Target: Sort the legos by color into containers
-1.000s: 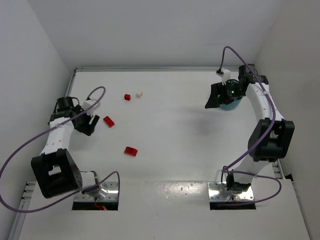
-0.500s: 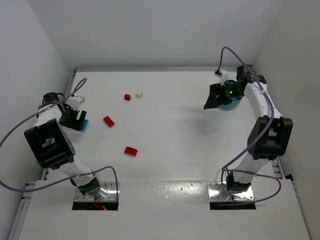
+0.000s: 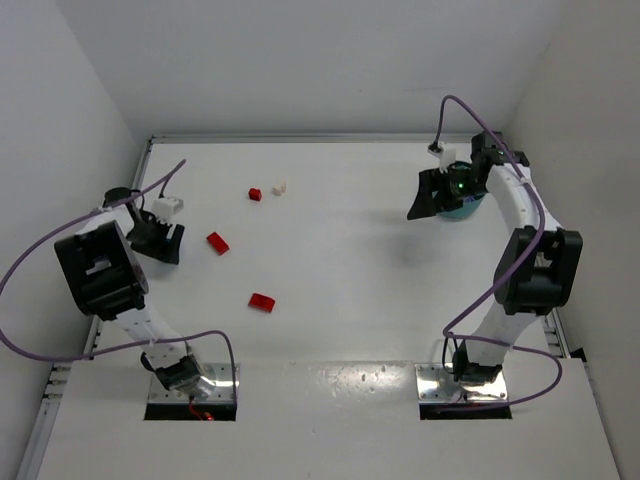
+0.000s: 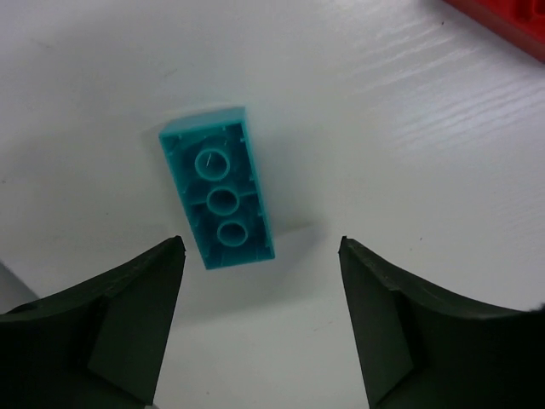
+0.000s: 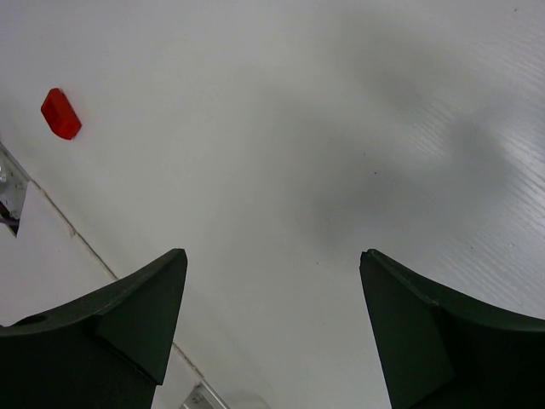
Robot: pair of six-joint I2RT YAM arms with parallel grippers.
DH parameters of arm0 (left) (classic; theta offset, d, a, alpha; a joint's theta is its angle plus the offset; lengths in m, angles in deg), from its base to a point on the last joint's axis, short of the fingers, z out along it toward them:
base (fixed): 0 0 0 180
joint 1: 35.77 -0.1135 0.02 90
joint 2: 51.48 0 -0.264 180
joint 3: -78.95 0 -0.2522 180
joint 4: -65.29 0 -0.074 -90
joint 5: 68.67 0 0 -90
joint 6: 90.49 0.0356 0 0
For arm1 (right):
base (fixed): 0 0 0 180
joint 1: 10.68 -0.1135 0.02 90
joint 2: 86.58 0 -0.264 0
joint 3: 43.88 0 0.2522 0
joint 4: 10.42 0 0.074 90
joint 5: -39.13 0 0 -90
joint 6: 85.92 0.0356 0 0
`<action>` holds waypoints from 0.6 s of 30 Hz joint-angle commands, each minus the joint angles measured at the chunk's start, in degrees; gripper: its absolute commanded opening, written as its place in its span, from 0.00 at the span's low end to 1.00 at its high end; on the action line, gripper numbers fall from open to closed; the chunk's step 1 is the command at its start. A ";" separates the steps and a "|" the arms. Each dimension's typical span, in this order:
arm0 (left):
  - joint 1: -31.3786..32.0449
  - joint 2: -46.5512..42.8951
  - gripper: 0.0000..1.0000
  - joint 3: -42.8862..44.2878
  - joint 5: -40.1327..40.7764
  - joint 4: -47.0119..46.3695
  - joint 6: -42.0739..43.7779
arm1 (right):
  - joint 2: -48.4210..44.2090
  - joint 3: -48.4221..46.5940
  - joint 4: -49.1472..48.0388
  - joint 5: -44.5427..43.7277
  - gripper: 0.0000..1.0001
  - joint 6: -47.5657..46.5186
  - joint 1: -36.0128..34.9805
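Observation:
A light blue lego (image 4: 217, 198) lies upside down on the table, its underside tubes showing. My left gripper (image 4: 260, 243) hovers open just above it, and the brick sits off the left finger, ahead of the tips. In the top view the left gripper (image 3: 160, 242) is at the far left and hides that brick. Red legos lie at mid-left (image 3: 217, 242), nearer the front (image 3: 261, 301) and further back (image 3: 255, 194), beside a white lego (image 3: 280, 187). My right gripper (image 3: 427, 195) is open and empty, raised just left of the teal tub (image 3: 466, 209).
The edge of a red lego (image 4: 502, 21) shows at the top right of the left wrist view. The right wrist view (image 5: 272, 253) looks down on bare table with one red lego (image 5: 61, 113) far off. Walls close in on the left, back and right.
My left gripper swung out to the far left, then came back slightly right over the light blue lego, which now hides under it in the top view. The right arm barely moved.

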 commanded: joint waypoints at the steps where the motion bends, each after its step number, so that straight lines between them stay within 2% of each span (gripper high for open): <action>1: 1.25 0.79 0.75 1.89 -0.61 -2.99 -1.68 | 0.04 -2.52 -0.30 0.89 0.82 -0.36 -0.33; 3: 2.65 1.31 0.62 1.89 0.79 -4.23 -2.83 | 0.04 -2.52 -0.30 0.89 0.79 -0.36 -0.33; 9: 3.18 1.32 0.44 0.57 2.03 -5.28 -2.83 | 0.04 -3.75 0.92 0.89 0.76 -0.88 -0.86; 11: 3.18 -0.52 0.37 -0.04 0.11 -5.28 -2.83 | 0.57 -4.28 1.45 2.46 0.75 -1.41 -0.86; 14: 3.97 -3.77 0.28 -0.57 -8.32 -2.74 1.20 | 0.05 -4.28 2.77 7.28 0.71 -1.94 -1.39; 16: 5.46 -8.25 0.22 -1.18 -12.27 -0.02 3.31 | -1.45 -0.87 2.77 13.76 0.70 -1.33 -1.39; 18: 6.96 -11.41 0.21 -1.18 -18.34 1.91 4.02 | -3.90 1.42 1.11 16.61 0.70 0.69 -3.49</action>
